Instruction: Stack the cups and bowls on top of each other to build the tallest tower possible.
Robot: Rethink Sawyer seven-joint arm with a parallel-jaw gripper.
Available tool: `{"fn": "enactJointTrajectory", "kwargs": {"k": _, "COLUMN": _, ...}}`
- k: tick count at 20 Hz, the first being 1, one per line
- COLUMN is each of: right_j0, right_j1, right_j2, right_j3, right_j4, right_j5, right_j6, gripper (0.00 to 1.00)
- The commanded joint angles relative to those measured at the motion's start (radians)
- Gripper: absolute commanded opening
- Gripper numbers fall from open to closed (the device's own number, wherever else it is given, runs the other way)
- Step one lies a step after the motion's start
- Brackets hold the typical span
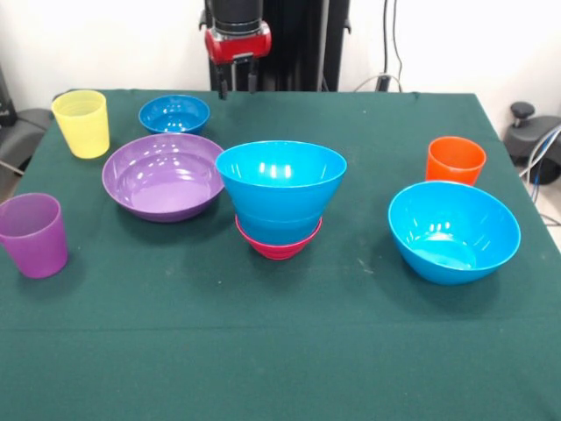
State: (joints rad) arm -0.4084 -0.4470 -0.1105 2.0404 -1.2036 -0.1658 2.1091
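Dark green cloth-covered table, smooth apart from faint creases, filling most of the front view; white wall behind, black cables hanging at upper right, a black swivel-chair base on the pale floor at right, part of a dark seat at the left edge. Red and black gripper suspended above the table's far edge, two short dark fingertips hanging down with a clear gap between them, holding nothing. Beginnings of the tower near the table's centre: large glossy light-blue plastic bowl sitting upright in a small magenta plastic bowl, only the magenta rim and lower wall visible. Wide shallow purple plastic bowl just beside the stack on its left, seemingly touching or nearly so. Small darker-blue plastic bowl behind the purple one. Translucent yellow tapered plastic cup at far left, upright. Translucent purple tapered plastic cup at near left, upright, well apart from the bowls. Opaque orange plastic cup at right, with a second large light-blue plastic bowl just in front of it, tilted slightly towards the camera.
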Motion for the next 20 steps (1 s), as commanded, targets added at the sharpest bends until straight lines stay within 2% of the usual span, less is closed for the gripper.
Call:
{"fn": "enactJointTrajectory", "kwargs": {"k": 1, "right_j0": 0.004, "right_j1": 0.102, "right_j2": -0.036, "right_j3": -0.141, "right_j4": 0.051, "right_j5": -0.063, "right_j6": 0.056, "gripper": 1.0}}
{"fn": "enactJointTrajectory", "kwargs": {"k": 6, "right_j0": -0.06, "right_j1": 0.04, "right_j2": 0.032, "right_j3": -0.103, "right_j4": 0.003, "right_j5": 0.01, "right_j6": 0.046, "gripper": 1.0}}
{"fn": "enactJointTrajectory", "kwargs": {"k": 14, "right_j0": -0.105, "right_j1": -0.031, "right_j2": 0.093, "right_j3": -0.06, "right_j4": 0.005, "right_j5": 0.083, "right_j6": 0.022, "gripper": 1.0}}
{"fn": "enactJointTrajectory", "kwargs": {"k": 20, "right_j0": -0.206, "right_j1": -0.126, "right_j2": 0.21, "right_j3": 0.005, "right_j4": 0.024, "right_j5": 0.197, "right_j6": -0.048, "gripper": 1.0}}
